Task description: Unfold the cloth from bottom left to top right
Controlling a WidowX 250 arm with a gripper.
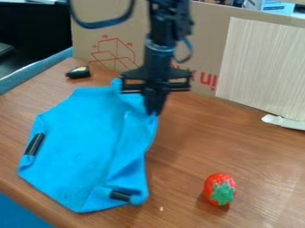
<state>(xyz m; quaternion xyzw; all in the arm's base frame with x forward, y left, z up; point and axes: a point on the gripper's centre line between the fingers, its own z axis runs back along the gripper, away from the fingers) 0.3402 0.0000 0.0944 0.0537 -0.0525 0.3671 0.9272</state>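
Desk (196,142): blue cloth (83,142) lies at 9 o'clock, part folded. Hand (153,110) at cloth's 1 o'clock edge; can't tell if it's pressed together or pinching fabric. Best: grip top layer only, lift low, draw slowly toward 1 o'clock, lay flat, then let go. Deep pinch likely drags whole cloth. Containers: cardboard (205,44) upright at 12 o'clock, maybe a box; contents can't be told.
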